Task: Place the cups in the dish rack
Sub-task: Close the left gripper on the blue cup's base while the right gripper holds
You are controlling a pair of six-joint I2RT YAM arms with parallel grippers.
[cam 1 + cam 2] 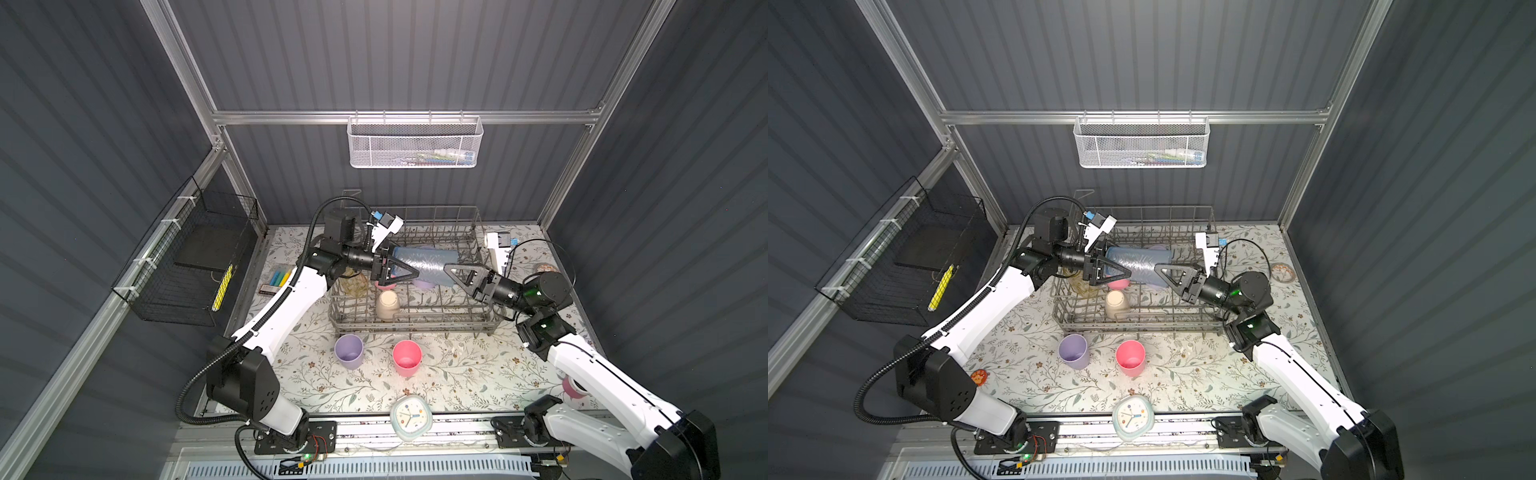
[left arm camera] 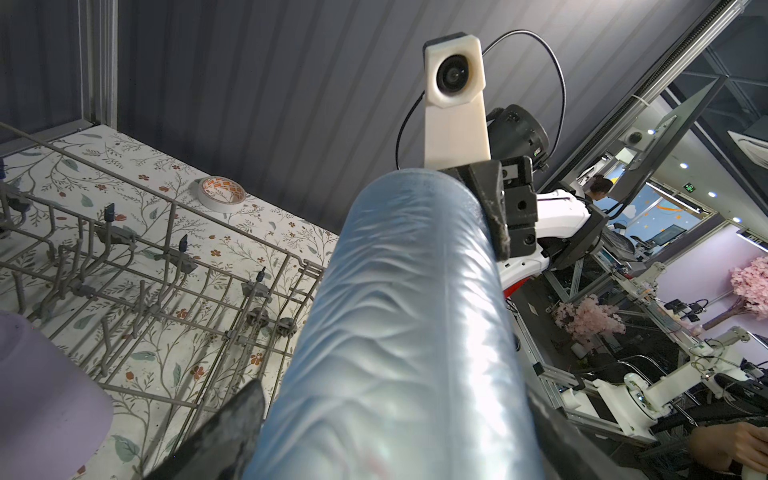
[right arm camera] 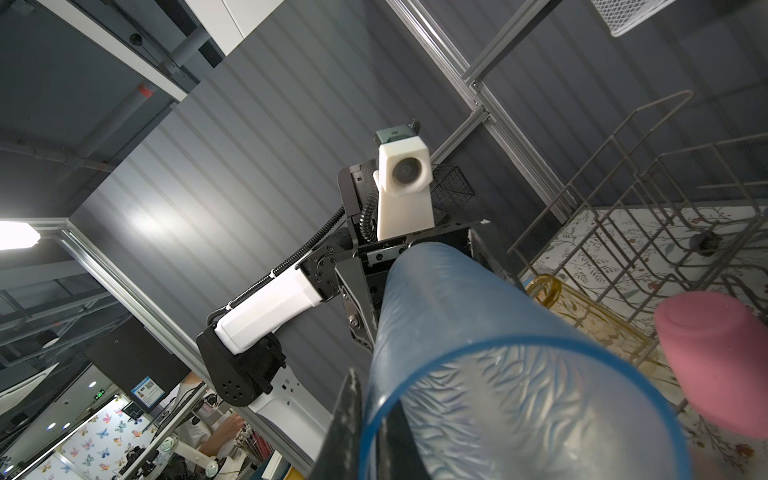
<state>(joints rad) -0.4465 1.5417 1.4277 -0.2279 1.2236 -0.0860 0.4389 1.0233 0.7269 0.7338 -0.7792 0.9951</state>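
Observation:
A tall translucent blue cup (image 1: pixel 424 266) (image 1: pixel 1138 266) lies level in the air above the grey wire dish rack (image 1: pixel 415 324) (image 1: pixel 1142 322). My right gripper (image 1: pixel 446 268) (image 3: pixel 370 419) is shut on its rim, one finger inside. My left gripper (image 1: pixel 415 272) (image 2: pixel 392 436) stands open around its base end, fingers close beside the wall. In the rack sit a beige cup (image 1: pixel 387 304), a yellowish glass (image 3: pixel 582 316), a pink cup (image 3: pixel 715 357) and a lilac cup (image 2: pixel 41 395). In front of the rack, a lilac cup (image 1: pixel 349 351) and a pink cup (image 1: pixel 407 357) stand upright on the table.
A clock (image 1: pixel 411 417) lies at the table's front edge and a tape roll (image 1: pixel 544 268) right of the rack. Markers (image 1: pixel 280 278) lie left of the rack. A white mesh basket (image 1: pixel 415 143) hangs on the back rail, a black wire basket (image 1: pixel 187 257) on the left wall.

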